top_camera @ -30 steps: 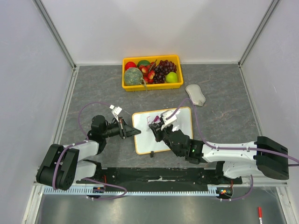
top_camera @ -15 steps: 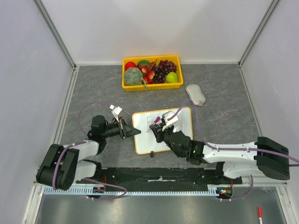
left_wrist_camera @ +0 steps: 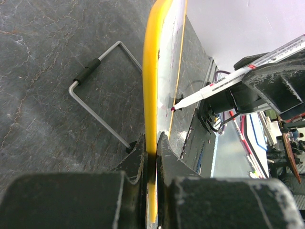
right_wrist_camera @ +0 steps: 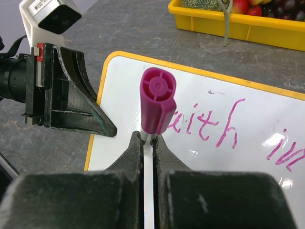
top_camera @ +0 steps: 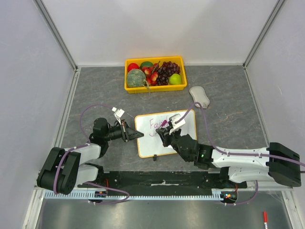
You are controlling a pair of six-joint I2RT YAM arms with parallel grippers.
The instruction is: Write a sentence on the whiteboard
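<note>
From above, the whiteboard (top_camera: 145,143) sits mid-table, just ahead of my two bases, with the fruit tray (top_camera: 155,88) well beyond it at the far side. My left pincer (top_camera: 138,134) comes in from the left and has the board's left edge between its fingers. My right pincer (top_camera: 165,132) hangs over the board's upper middle, shut on a marker (top_camera: 164,124) whose pink end shows just past the fingers. The sentence (top_camera: 153,124) shows as a few pink letters at the board's upper left; my right arm covers what lies to their right. A white oval object (top_camera: 199,97) lies on the table near the board's far right corner.

From my left wrist I see the board edge-on. Its yellow rim runs straight up between my two fingers, which are closed tight on it with no gap either side. On the back face there is a bent wire stand (left_wrist_camera: 95,90); on the writing face the marker's dark tip is at the surface, though whether it touches I cannot tell.

From my right wrist the marker's magenta end faces the camera, and my fingers are pinched on the white barrel just under it — almost fully closed. Past it the pink writing reads "aith" and then "in" on one line, the first letter hidden behind the marker. My left pincer holds the board's left rim at the left of this view, and the tray's yellow wall runs along the top.
</note>
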